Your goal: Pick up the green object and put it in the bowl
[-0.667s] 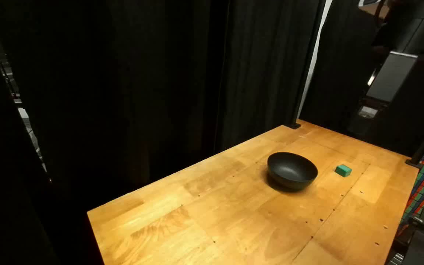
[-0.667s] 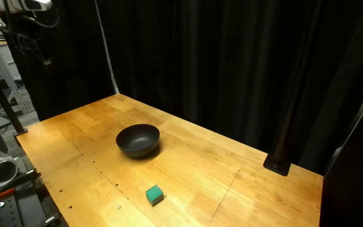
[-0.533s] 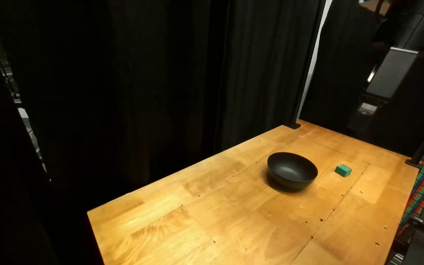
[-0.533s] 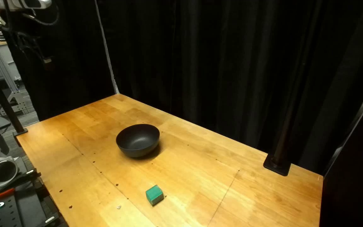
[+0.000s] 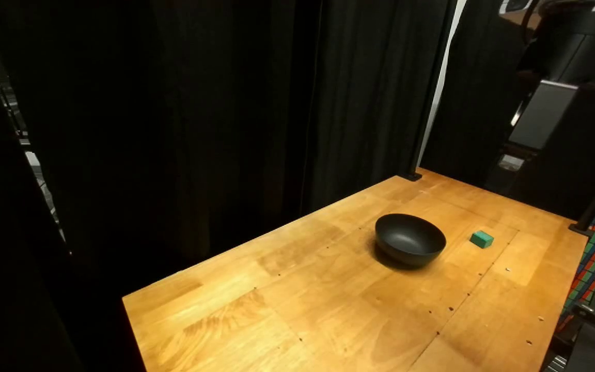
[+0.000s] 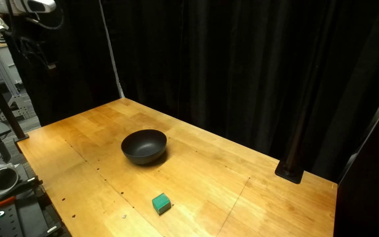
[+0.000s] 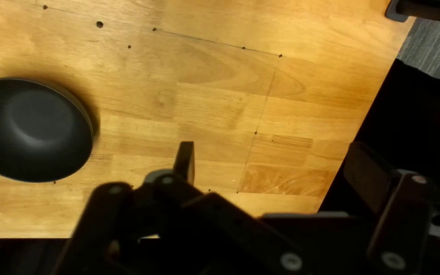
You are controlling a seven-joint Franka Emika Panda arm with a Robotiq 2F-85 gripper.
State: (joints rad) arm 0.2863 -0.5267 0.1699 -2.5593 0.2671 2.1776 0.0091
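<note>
Well apart from the bowl (image 5: 410,240), the arm (image 5: 576,54) hangs high, tool (image 7: 276,169) angled downward (2 fingers (image 7: 367,173) spread wide).

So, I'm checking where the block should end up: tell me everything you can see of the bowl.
The bowl is round, black and matte, with a thin rim, curved walls and a faint sheen inside; no handle shows. Its material is hard to tell. It sits open side up on the table, in from the edges, empty, and only the table touches it. The block lies apart from it.
</note>
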